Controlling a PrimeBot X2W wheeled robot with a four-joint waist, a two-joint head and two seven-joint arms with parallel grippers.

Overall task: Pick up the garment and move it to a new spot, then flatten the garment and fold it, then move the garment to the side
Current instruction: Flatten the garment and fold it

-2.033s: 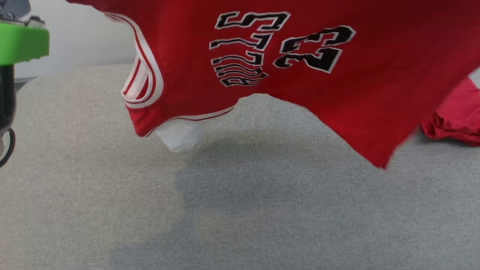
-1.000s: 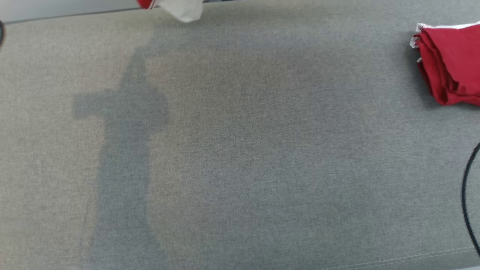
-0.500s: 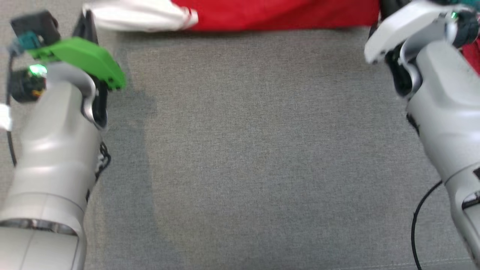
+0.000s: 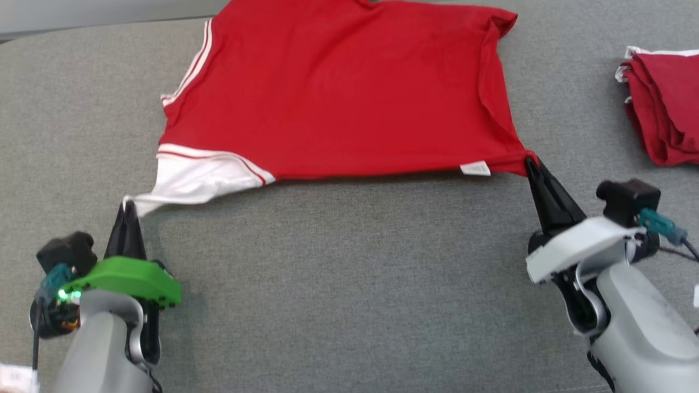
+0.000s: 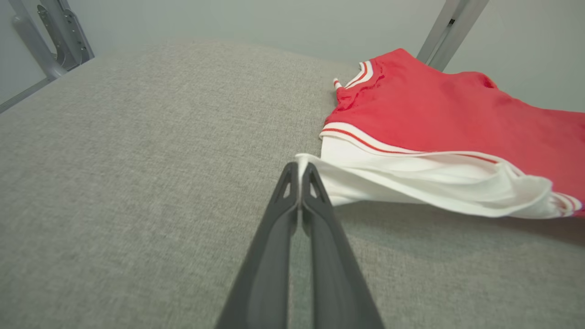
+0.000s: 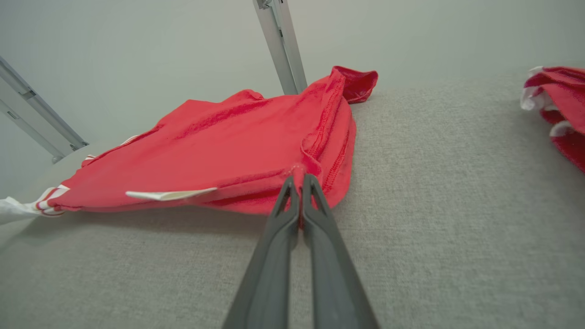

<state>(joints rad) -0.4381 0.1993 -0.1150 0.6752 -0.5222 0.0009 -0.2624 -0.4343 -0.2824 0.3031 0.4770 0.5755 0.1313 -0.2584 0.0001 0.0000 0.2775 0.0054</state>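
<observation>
Red garment [image 4: 349, 93] lies spread on the bench [image 4: 349, 284], just beyond both jaws, long axis running from one pair to the other. Left jaws pinch its white corner, right jaws pinch its red corner. A white tag [image 4: 475, 169] sits beside the right jaws, writing too small to read.

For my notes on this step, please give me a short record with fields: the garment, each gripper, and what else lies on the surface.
garment: red jersey, spread mostly flat on the grey padded surface
left gripper: shut on the jersey's white corner
right gripper: shut on the red hem corner, beside the white label
other item: folded red garment, at the robot's right, apart from the jersey
</observation>
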